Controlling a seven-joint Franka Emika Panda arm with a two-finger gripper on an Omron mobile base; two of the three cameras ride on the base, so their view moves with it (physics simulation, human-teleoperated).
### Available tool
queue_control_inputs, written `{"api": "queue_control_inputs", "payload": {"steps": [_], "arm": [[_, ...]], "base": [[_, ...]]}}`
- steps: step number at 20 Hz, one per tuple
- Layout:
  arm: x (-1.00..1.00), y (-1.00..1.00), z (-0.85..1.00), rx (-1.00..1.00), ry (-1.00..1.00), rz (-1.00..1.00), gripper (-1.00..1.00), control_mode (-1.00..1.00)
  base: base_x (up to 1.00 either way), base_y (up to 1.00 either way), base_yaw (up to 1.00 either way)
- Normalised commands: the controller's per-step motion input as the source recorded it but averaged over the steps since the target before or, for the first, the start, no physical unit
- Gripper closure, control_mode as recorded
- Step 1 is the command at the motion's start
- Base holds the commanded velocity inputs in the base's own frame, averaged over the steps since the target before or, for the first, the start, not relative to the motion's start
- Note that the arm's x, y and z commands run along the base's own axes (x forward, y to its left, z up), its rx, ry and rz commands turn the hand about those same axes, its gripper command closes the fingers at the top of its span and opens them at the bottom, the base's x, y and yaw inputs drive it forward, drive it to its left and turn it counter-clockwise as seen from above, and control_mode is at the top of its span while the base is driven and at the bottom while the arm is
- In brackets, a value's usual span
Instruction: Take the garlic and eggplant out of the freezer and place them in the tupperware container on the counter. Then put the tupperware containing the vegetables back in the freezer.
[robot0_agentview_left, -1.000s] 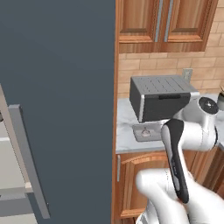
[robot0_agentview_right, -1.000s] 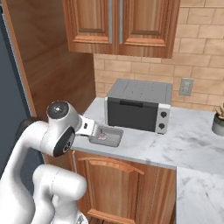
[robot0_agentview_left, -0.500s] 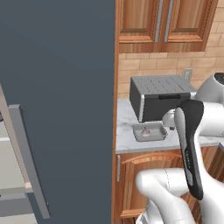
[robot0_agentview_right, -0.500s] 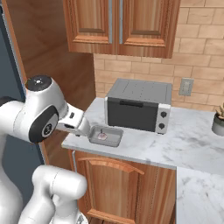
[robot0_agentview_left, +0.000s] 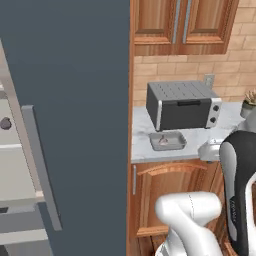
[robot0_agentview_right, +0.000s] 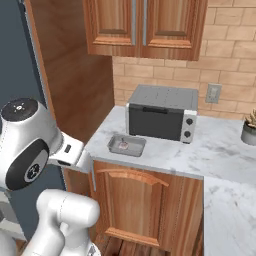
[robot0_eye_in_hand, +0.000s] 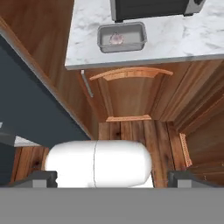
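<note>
Marbled counter (robot0_eye_in_hand: 175, 35), garlic (robot0_eye_in_hand: 116, 39) in tupperware container (robot0_eye_in_hand: 105, 45), well beyond released tool (robot0_eye_in_hand: 112, 178)

— What sits at the back of the desk?
— A grey-black toaster oven (robot0_agentview_right: 161, 113), its dark door facing forward and knobs on its right end.
— And on the wall?
— Tan brick, with a pale outlet plate (robot0_agentview_right: 213, 93) to the oven's right. Wooden upper cabinets (robot0_agentview_right: 145, 27) hang above.
— Anything at the far right?
— A small potted plant (robot0_agentview_right: 248, 131), well apart from the oven.
— Below?
— A brown cabinet door (robot0_eye_in_hand: 129, 94) and wood-plank floor (robot0_eye_in_hand: 144, 131).
</note>
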Motion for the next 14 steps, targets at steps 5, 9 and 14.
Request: {"api": "queue_control_inputs", "payload": {"steps": [5,9,14], "arm": [[0.00,0.00,0.00,0.00,0.00,0.00,-1.00,1.00],[0.00,0.00,0.00,0.00,0.00,0.00,-1.00,1.00],[0.00,0.00,0.00,0.00,0.00,0.00,-1.00,1.00]], "base": [[-0.95,0.95,-0.01],[-0.05,1.00,-0.01],[0.82,0.97,-0.08]]}}
